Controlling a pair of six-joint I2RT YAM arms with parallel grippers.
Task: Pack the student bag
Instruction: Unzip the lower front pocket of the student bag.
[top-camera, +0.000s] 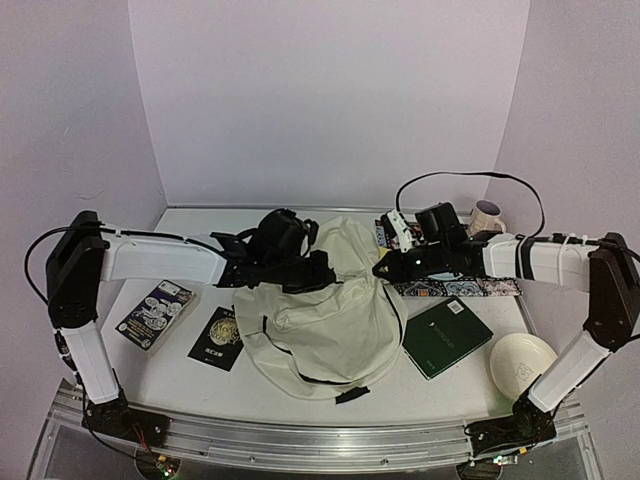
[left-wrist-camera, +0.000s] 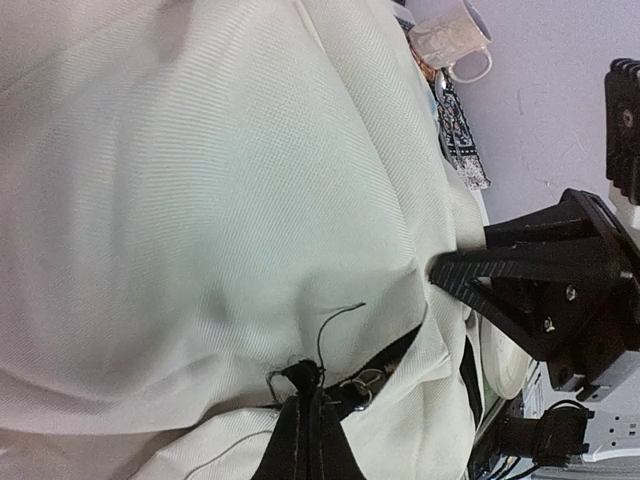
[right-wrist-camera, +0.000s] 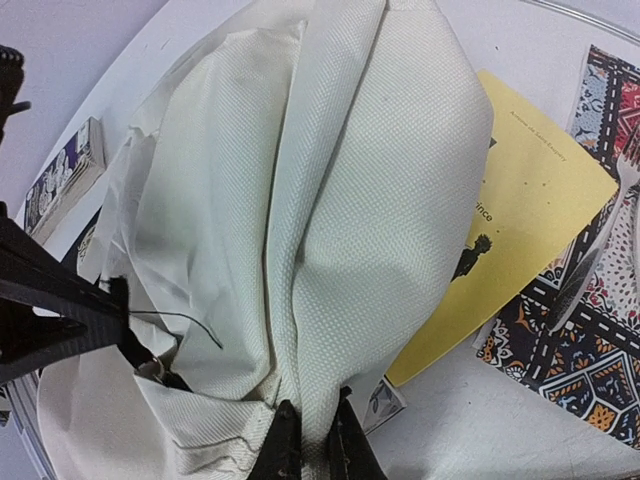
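Cream student bag (top-camera: 320, 325) lies slumped in the middle of the table (top-camera: 180, 385); left fingers (left-wrist-camera: 300, 425) are clenched on its black zipper pull; right fingers (right-wrist-camera: 283, 450) pinch a fold opposite; both should, I judge, draw apart gently and evenly to open the mouth.

The student bag (top-camera: 318, 322) is a big cream fabric backpack, all soft and crumpled, slumped on the bench (top-camera: 170, 385) right between the two sets of jaws. Black zipper lines run across it, and a black strap end pokes out at the end furthest from both jaws. The top is bunched into tall folds. The right jaws are pinched on one fold, and the left jaws are clamped on the black pull cord of the zipper.
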